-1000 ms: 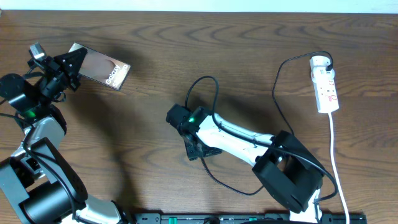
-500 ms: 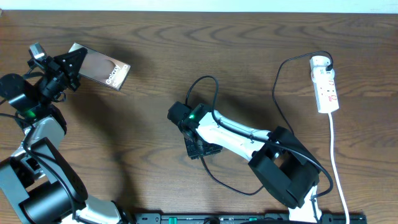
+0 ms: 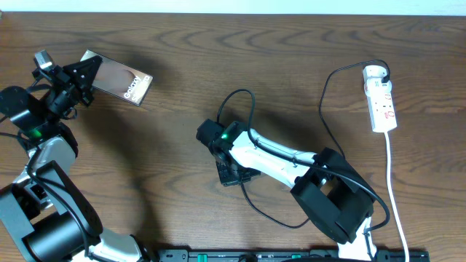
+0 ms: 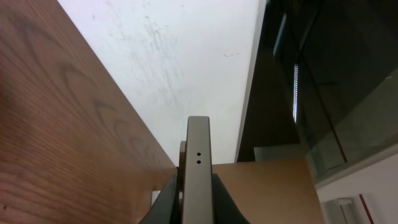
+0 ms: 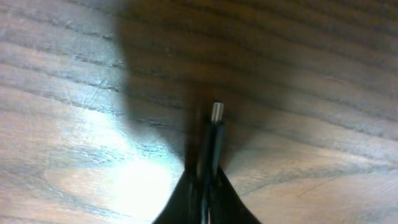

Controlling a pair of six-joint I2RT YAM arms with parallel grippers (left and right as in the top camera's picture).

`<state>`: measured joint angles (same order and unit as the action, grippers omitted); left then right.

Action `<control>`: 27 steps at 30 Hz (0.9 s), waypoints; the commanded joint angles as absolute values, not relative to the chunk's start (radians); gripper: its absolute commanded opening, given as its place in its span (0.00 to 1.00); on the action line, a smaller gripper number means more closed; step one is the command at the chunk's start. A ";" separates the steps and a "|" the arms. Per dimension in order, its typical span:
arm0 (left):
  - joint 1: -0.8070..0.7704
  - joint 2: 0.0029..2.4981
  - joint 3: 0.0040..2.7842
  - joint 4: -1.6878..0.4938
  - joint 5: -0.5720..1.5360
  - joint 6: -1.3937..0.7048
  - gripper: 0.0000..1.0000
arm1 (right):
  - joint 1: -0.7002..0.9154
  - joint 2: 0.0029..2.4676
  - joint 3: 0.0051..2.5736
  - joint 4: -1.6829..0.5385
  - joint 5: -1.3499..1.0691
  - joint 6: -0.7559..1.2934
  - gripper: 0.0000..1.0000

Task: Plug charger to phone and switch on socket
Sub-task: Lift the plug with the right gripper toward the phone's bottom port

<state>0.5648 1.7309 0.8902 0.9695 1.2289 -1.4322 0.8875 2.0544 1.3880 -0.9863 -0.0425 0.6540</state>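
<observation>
Charger cable (image 3: 240, 91) lies in loops across the middle of the bench (image 3: 291, 44), and its far end reaches the white power strip (image 3: 382, 102) at the right side, where the black plug seems already seated. The right end effector (image 5: 208, 180) is closed on the cable just behind the small connector tip (image 5: 216, 112), which sticks out forward, very near the wood. The left end effector (image 3: 81, 78) is clamped on the Galaxy phone (image 3: 120, 78) in the upper left of the overhead frame and holds it by one end, tilted. I judge the step in hand is to bring the tip to the phone. To do it well, the right arm should first raise the tip clear of the bench, then travel slowly to the upper left so the loops do not catch or pull on the plug. Its charging port is not visible, so the tip must be lined up carefully with the phone's edge before any push.
</observation>
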 commanded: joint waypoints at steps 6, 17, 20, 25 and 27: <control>0.564 1.715 0.899 0.981 1.246 -1.422 0.07 | 0.878 2.065 1.435 -1.011 -0.075 0.609 0.01; 0.564 1.715 0.899 0.982 1.251 -1.422 0.07 | 0.805 2.065 1.728 -1.013 -0.800 -0.111 0.01; 0.564 1.715 0.899 0.982 1.258 -1.421 0.07 | 0.783 2.065 1.761 -1.029 -0.860 -0.187 0.01; 0.564 1.715 0.899 0.982 1.280 -1.394 0.07 | 0.727 2.065 1.761 -1.041 -0.935 -0.249 0.01; 0.564 1.715 0.899 0.982 1.296 -1.383 0.07 | 0.701 2.065 1.761 -1.036 -0.936 -0.249 0.01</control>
<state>0.5648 1.7309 0.8902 0.9699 1.2545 -1.4090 0.7391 2.0674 1.7512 -1.0363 -0.8490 -0.1696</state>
